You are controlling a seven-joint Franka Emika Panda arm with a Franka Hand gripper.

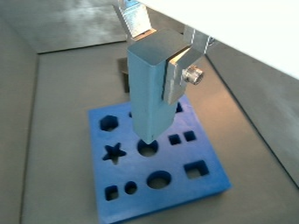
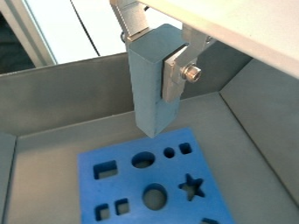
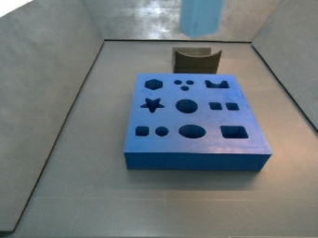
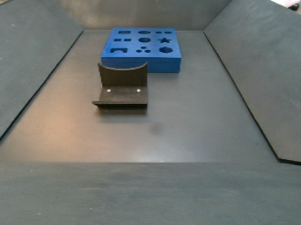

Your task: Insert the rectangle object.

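Our gripper clamps the small, pale sky-blue rectangular block above the large dark-blue board with shaped holes.

In both wrist views we see its silver plate fingers closed on the block, held upright. In a side view the block hangs at top centre, above the dark L-shaped fixture behind the board.

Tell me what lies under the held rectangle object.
In both wrist views the gripper holds the rectangle object above the blue board; the block covers the holes behind it.
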